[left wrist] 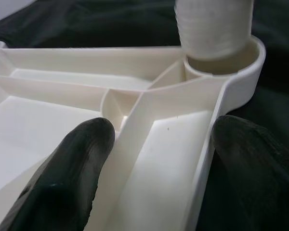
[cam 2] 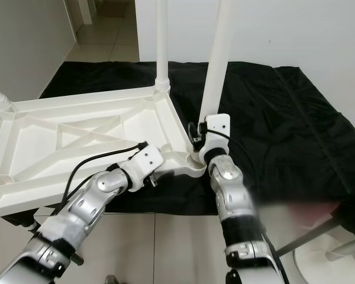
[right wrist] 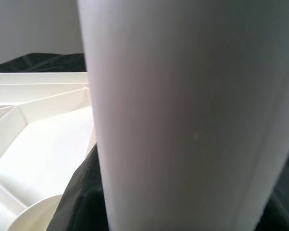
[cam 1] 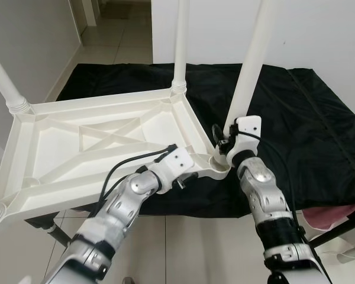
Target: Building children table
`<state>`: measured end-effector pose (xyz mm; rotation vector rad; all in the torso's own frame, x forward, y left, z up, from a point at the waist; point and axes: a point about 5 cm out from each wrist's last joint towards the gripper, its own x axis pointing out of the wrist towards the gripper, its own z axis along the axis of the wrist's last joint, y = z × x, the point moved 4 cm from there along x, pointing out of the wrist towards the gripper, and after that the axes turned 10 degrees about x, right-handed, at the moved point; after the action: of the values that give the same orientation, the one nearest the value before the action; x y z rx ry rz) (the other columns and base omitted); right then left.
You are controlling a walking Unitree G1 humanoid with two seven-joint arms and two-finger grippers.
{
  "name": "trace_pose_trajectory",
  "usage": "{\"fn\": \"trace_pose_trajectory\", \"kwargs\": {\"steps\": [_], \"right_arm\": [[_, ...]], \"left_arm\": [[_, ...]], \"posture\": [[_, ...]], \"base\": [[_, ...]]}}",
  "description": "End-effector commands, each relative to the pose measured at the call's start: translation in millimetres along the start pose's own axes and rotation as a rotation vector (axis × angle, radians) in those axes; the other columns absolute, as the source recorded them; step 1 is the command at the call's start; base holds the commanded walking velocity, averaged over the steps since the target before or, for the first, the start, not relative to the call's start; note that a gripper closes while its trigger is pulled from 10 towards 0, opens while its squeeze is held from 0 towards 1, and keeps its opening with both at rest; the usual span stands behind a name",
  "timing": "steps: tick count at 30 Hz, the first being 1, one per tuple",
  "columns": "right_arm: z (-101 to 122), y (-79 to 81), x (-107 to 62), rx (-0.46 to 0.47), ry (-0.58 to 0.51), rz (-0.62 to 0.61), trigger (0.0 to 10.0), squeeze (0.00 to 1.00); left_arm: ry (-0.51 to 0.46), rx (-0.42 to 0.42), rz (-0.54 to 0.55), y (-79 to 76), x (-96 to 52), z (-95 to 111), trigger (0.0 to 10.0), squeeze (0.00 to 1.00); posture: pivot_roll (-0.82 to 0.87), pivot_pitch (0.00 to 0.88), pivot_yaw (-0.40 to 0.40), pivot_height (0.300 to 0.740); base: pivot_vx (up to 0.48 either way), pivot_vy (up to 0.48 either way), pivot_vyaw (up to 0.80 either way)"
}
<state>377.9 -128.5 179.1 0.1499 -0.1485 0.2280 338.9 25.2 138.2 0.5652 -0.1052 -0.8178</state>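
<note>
— What's the biggest thing in front of you, and where is it?

— The children's table top (cam 1: pixel 100 139), lying upside down on a black cloth (cam 1: pixel 307 124), its ribbed underside up. It's white moulded plastic, so I judge it light and stiff, though the smooth faces look slippery. One far leg (cam 1: pixel 181 41) stands screwed into its corner, and another (cam 1: pixel 1 80) rises at the left.

— And the leg you're working on?

— That leg (cam 1: pixel 248 65) leans into the near corner socket (cam 1: pixel 220 167), threaded end just at the socket's mouth, not yet seated as far as I can judge. It's a long hollow-looking tube, light, but its height gives leverage, so I'd hold it low, near the thread.

— Where are your tools?

— My right tool (cam 1: pixel 226 142) is at the base of that leg, just above the socket; its fingers are closed around the leg, holding it. My left tool (left wrist: pixel 154 159) straddles the rim by the same corner, one finger (left wrist: pixel 72 163) inside the frame, the other outside, spread apart with the rib between them.

— Best grip on the top?

— The rim wall and ribs; they give my fingers an edge, unlike the flat panels.
</note>
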Motion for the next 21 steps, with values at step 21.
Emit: {"fn": "trace_pose_trajectory", "kwargs": {"steps": [21], "right_arm": [[-29.7, -4.8, -27.6, -0.026, 0.028, 0.079, 10.0, 0.0]], "left_arm": [[-0.051, -0.254, -0.034, -19.7, -35.0, 7.9, 10.0, 0.0]], "posture": [[0.02, 0.053, -0.026, 0.74]], "base": [[0.0, 0.0, 0.0]]}}
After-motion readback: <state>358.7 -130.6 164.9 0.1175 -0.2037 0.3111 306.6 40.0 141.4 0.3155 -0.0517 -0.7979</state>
